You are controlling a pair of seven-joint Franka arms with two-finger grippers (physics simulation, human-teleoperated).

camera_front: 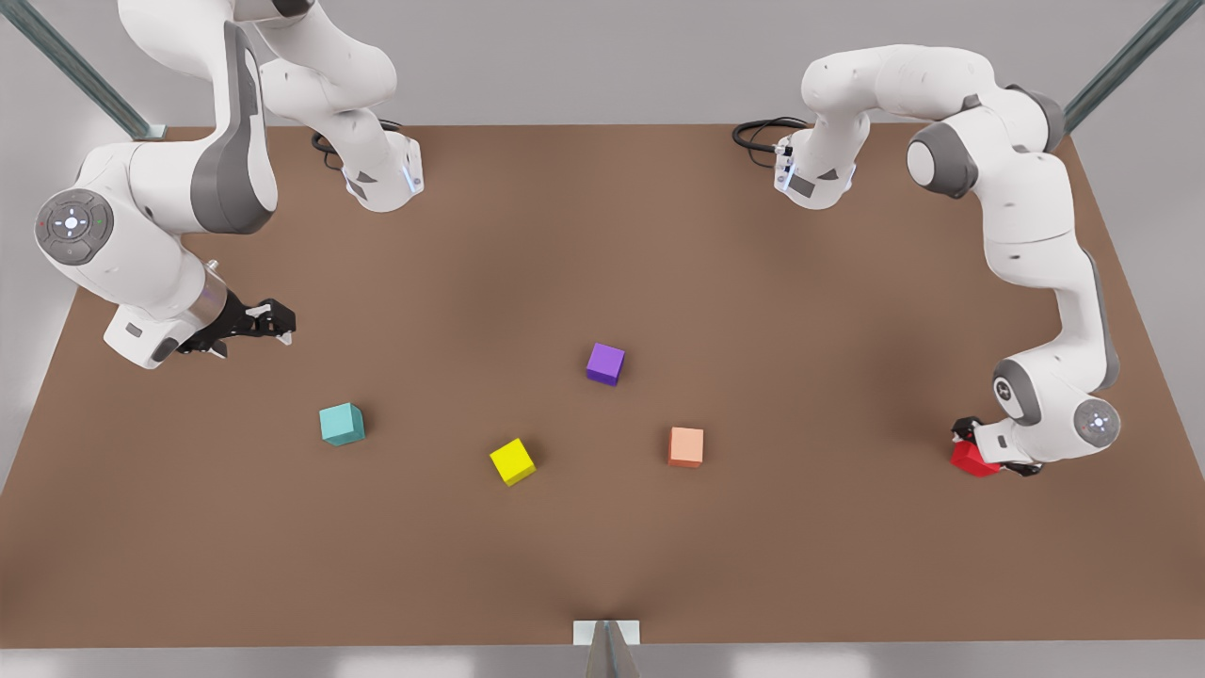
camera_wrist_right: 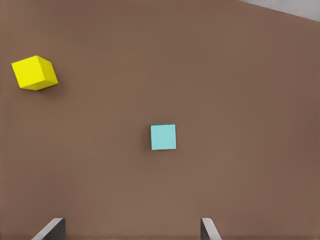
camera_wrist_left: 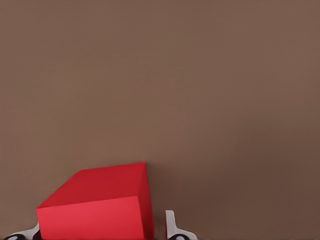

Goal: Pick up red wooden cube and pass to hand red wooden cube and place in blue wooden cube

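At the table's edge on the front view's right, my left gripper [camera_front: 979, 450] clamps the red cube [camera_front: 972, 460] for the pass; my right gripper [camera_front: 259, 322] waits open above the blue cube [camera_front: 341, 424].

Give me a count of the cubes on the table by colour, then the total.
Red cube, between the left gripper's fingers: 1
Teal cube, near the open right gripper: 1
Yellow cube: 1
Purple cube: 1
Salmon cube: 1
Total: 5 cubes
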